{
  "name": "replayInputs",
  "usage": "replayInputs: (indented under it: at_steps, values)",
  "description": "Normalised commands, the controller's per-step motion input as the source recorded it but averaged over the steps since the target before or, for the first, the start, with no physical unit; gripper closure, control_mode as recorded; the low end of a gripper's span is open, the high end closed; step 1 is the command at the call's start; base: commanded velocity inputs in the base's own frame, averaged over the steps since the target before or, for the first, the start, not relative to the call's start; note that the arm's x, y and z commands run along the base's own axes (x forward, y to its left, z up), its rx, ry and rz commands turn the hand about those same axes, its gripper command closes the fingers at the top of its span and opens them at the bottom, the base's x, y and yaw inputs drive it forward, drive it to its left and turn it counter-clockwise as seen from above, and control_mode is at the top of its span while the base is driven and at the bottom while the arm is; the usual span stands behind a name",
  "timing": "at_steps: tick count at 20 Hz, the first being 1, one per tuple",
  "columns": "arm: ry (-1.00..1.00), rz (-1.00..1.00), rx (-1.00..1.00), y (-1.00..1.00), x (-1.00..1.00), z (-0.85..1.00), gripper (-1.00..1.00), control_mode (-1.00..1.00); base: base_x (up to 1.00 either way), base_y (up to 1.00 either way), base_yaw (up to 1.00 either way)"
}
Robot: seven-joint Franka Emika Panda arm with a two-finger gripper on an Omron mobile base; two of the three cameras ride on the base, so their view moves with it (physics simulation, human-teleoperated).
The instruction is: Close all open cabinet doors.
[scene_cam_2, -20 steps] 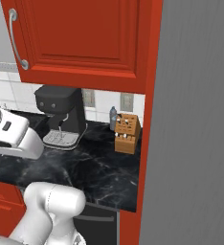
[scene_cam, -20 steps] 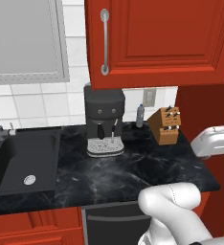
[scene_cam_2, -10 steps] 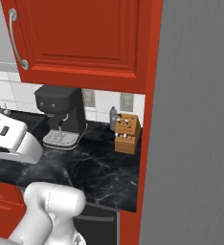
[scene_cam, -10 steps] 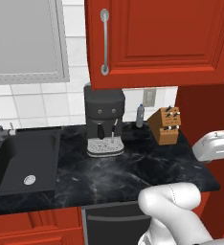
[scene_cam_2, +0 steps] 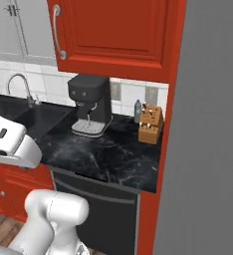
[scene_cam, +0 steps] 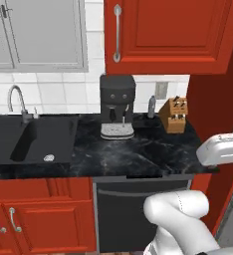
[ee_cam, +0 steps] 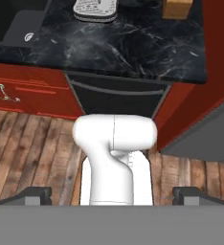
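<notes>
- The red cabinet door (scene_cam: 168, 35) above the coffee machine (scene_cam: 117, 105) looks flush with its frame in both base views, its silver handle (scene_cam: 117, 32) on the left edge. You may be treating this one as open when it is not; pushing on it gains nothing.
- At the right, a tall red panel (scene_cam_2: 171, 114) and a broad grey surface (scene_cam_2: 213, 129) stand edge-on beside the counter (scene_cam: 138, 149). I cannot tell whether that is an open door or a fixed side wall. If you assume wrongly, you could shove a fixed wall.
- The gripper (ee_cam: 112, 194) points down at the wood floor (ee_cam: 32, 143), with its two dark tips well apart and nothing between them: released and empty. It is far from any handle, so a long swing upward is needed.
- On that swing, the arm's white link (scene_cam: 220, 148) hangs back from the counter's middle. Lift carelessly and it could clip the counter edge or the red panel.
- The knife block (scene_cam: 175, 114) and small bottle (scene_cam: 151, 106) stand near the back right corner; a low sweep across could knock them over.
- The pale grey doors (scene_cam: 36, 32) at the upper left are not your job; leave them.
</notes>
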Motion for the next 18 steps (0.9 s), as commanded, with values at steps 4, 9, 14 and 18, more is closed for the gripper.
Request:
replayInputs:
  at_steps: [4,9,14,18]
  values:
    - [0.0,0.0,0.0,0.0,0.0,0.0,-1.0,1.0,-0.64,0.42,0.71]
    - [0.0,0.0,0.0,0.0,0.0,0.0,-1.0,1.0,-0.41,0.53,0.85]
    - [0.0,0.0,0.0,0.0,0.0,0.0,-1.0,1.0,-0.02,0.39,0.86]
    - [0.0,0.0,0.0,0.0,0.0,0.0,-1.0,1.0,0.27,0.21,0.73]
